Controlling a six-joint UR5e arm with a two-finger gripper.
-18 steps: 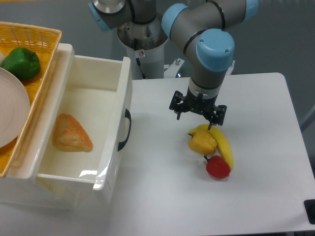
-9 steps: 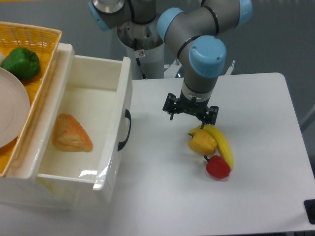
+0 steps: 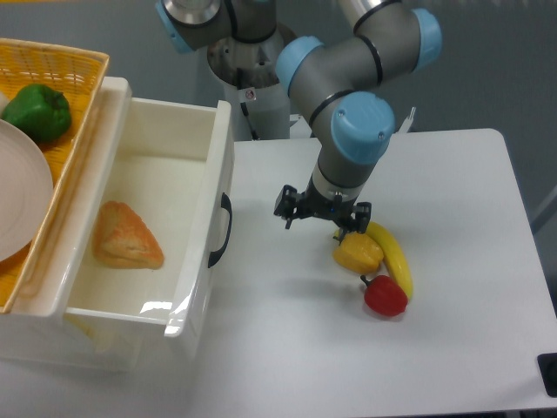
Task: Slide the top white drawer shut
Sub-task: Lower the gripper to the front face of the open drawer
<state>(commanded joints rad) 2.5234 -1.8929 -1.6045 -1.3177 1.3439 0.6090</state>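
Look first at the top white drawer (image 3: pixel 148 235): it stands pulled well out of the cabinet at the left of the table (image 3: pixel 452 348), its black handle (image 3: pixel 220 230) facing the arm. Inside it you see one thing, a tan wedge of bread (image 3: pixel 126 237), lying on the drawer floor toward the left wall. Above and to the left sits the yellow woven basket (image 3: pixel 61 74), holding a green pepper (image 3: pixel 36 111) at its back and a white plate (image 3: pixel 19 187) that covers much of its floor.

Out on the table, to the right of the drawer, you have a yellow pepper (image 3: pixel 357 251), a banana (image 3: pixel 393 258) just beside it, and a red pepper (image 3: pixel 385 296) touching the banana's lower end.

The gripper (image 3: pixel 323 217) hangs over the table between the drawer handle and the fruit, its fingers spread apart and holding nothing. It is apart from the handle and just left of the yellow pepper.

Against a second ago, you will notice the gripper has shifted leftward, away from above the fruit and toward the drawer front. The drawer itself has not moved, and the bread, the basket's contents and the fruit lie as they did.
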